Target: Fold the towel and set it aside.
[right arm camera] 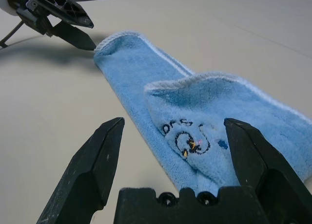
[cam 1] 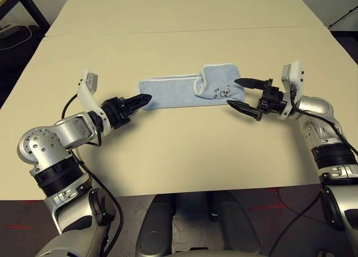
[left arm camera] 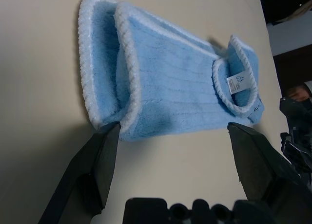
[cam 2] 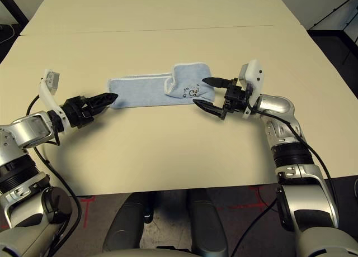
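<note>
Basically, nearest the robot's front there's the table's near edge, w/ dark floor below it & red marks on the floor. A black cable (cam 1: pixel 106 198) hangs along the L forearm (cam 1: pixel 64 195); another cable (cam 1: pixel 319 116) runs along the R forearm (cam 1: pixel 335 170). Next, L gripper (cam 1: pixel 130 107), at the towel's left end, its fingers apart. R gripper (cam 1: pixel 241 94) is at the right end, fingers apart too, tips by the folded part. Both reach in from the sides, so they're what stands in the way at either end.

Between them, mid-table, lies the towel (cam 1: pixel 168 92): a long strip L to R, its right end folded over on top, dark stitched design & lettering facing up, white tag (left arm camera: pixel 239 82) tucked at that fold. Beyond it, bare table (cam 1: pixel 168 50) w/ a thin seam running across, then floor & a cable far R.
</note>
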### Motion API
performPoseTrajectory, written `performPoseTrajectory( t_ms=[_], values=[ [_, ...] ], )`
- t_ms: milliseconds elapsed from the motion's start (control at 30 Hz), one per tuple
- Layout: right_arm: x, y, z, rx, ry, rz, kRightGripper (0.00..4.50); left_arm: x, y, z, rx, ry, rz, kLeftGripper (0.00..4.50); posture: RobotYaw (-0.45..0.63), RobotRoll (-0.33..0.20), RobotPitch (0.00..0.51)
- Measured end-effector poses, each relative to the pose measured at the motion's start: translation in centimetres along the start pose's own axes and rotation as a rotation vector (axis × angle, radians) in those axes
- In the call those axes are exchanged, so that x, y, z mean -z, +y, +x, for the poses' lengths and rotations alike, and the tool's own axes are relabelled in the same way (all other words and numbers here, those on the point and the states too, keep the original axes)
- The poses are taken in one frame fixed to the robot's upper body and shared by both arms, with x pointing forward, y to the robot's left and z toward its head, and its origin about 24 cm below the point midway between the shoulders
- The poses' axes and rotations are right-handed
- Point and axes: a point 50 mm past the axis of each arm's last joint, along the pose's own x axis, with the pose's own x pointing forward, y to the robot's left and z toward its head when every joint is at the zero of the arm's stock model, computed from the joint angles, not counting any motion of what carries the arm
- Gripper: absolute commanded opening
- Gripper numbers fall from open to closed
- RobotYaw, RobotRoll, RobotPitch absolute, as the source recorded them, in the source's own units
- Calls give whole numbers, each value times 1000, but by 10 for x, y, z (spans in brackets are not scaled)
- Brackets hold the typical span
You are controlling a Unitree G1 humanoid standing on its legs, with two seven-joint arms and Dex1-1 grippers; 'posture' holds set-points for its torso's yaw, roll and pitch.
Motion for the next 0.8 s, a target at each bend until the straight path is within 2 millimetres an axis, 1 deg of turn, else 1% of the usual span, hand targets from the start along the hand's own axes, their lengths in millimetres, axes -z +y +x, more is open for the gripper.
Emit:
performPoseTrajectory(
  t_ms=[200,400,500,667,800],
  values=[
    [1,1,2,-1,-6,8,4468,-13,13,-12,-112,39,36,4500,108,0,244],
    [1,2,4,-4,-11,11,4468,-21,15,-22,-148,37,72,4500,108,0,244],
    [1,2,4,-4,-11,10,4468,-17,14,-17,-122,46,58,4500,108,0,244],
    [1,2,4,-4,-10,9,4468,-5,9,-2,-67,66,14,4500,103,0,240],
    [0,2,4,-3,-9,6,4468,-1,3,7,-44,66,-1,4500,103,0,240]
  ],
)
